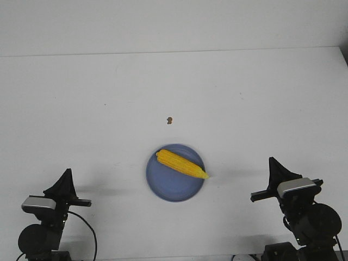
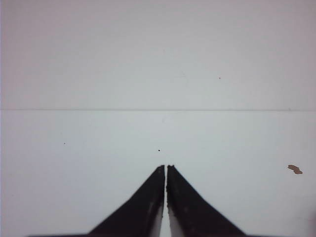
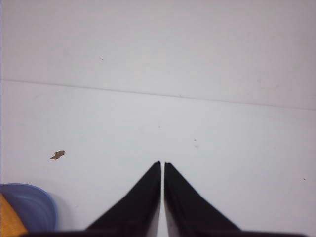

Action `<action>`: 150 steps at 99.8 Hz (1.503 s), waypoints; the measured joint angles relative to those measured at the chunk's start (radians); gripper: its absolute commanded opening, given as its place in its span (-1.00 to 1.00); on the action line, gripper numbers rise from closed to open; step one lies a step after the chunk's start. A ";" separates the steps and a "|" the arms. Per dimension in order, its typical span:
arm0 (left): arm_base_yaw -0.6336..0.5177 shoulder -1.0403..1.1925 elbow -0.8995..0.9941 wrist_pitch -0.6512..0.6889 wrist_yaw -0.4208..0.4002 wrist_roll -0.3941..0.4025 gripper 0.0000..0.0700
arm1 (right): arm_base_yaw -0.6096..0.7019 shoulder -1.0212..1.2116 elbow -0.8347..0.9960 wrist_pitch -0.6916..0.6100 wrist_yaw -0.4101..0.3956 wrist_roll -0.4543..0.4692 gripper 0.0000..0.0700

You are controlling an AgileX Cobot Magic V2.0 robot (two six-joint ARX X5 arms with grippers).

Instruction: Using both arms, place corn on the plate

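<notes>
The yellow corn [image 1: 181,163] lies across the periwinkle-blue plate [image 1: 163,185] near the table's front middle, its pointed tip reaching over the plate's right rim. My left gripper [image 1: 66,176] is shut and empty at the front left, well apart from the plate. My right gripper [image 1: 273,163] is shut and empty at the front right, also apart from it. In the left wrist view the left gripper [image 2: 165,168] points over bare table. In the right wrist view the right gripper [image 3: 162,164] is shut, with the plate [image 3: 37,205] and a bit of corn [image 3: 9,219] at the corner.
A tiny brown speck [image 1: 169,120] lies on the white table behind the plate; it shows in the left wrist view [image 2: 295,169] and the right wrist view [image 3: 57,155]. The table's far edge meets a pale wall.
</notes>
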 measured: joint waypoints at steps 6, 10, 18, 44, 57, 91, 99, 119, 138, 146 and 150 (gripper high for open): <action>0.000 0.000 -0.018 0.030 0.000 0.000 -0.98 | 0.000 0.000 0.000 0.000 0.000 0.000 -0.96; 0.000 0.000 -0.027 0.037 0.000 0.000 -0.98 | 0.000 0.000 0.000 0.000 0.000 0.000 -0.96; 0.000 0.000 -0.042 0.035 0.000 0.000 -0.98 | 0.000 0.000 0.000 0.000 0.000 0.000 -0.96; 0.000 0.000 -0.050 0.064 -0.004 0.000 -0.98 | 0.000 0.000 0.000 0.000 0.000 0.000 -0.96; 0.000 0.000 -0.050 0.067 -0.032 0.000 -0.98 | 0.000 0.000 0.000 0.000 0.000 0.000 -0.96; 0.000 0.000 -0.050 0.068 -0.055 0.000 -0.97 | 0.000 0.000 0.000 0.000 0.000 0.000 -0.96; 0.000 0.000 -0.050 0.068 -0.055 0.000 -0.97 | 0.000 0.000 0.000 0.000 0.000 0.000 -0.96; 0.000 0.000 -0.050 0.068 -0.055 0.000 -0.97 | 0.000 0.000 0.000 0.000 0.000 0.000 -0.96; 0.000 0.000 -0.050 0.068 -0.054 0.000 -0.97 | 0.000 0.000 0.000 0.000 0.000 0.000 -0.96; 0.000 0.000 -0.050 0.068 -0.055 0.000 -0.97 | 0.000 0.000 0.000 0.000 0.000 0.000 -0.96; 0.000 0.000 -0.050 0.068 -0.055 0.000 -0.97 | 0.000 0.000 0.000 0.000 0.000 0.000 -0.96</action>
